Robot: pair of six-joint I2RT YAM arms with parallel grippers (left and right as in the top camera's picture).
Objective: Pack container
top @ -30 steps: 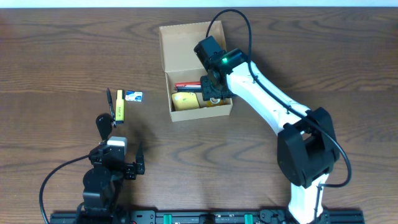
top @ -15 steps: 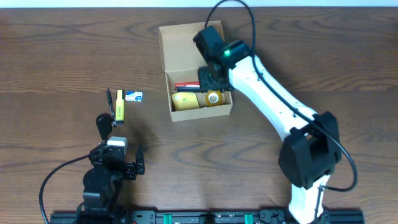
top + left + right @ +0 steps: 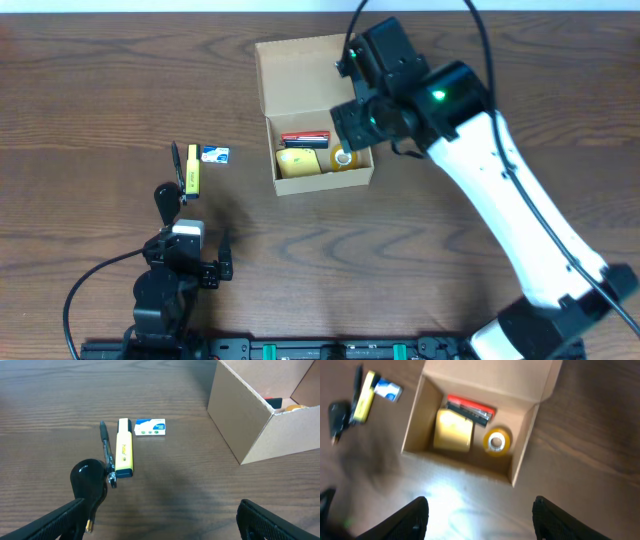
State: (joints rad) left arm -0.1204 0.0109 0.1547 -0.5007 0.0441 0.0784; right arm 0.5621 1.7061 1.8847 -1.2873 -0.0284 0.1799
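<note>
I see the small tan rectangular cardboard box (image 3: 322,181), flap open, at the far middle of the dark wooden table (image 3: 80,100), my right gripper (image 3: 480,505) spread wide above it and my left gripper (image 3: 160,510) likewise spread, well apart.

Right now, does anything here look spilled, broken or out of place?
Nothing stands out. The cardboard box sits upright, lid open, a tape roll inside; a pen, highlighter and small packet lie together outside it, unpacked.

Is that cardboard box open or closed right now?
Open. The flap lid of the cardboard box is folded back, and a tape roll and a yellow block show inside.
</note>
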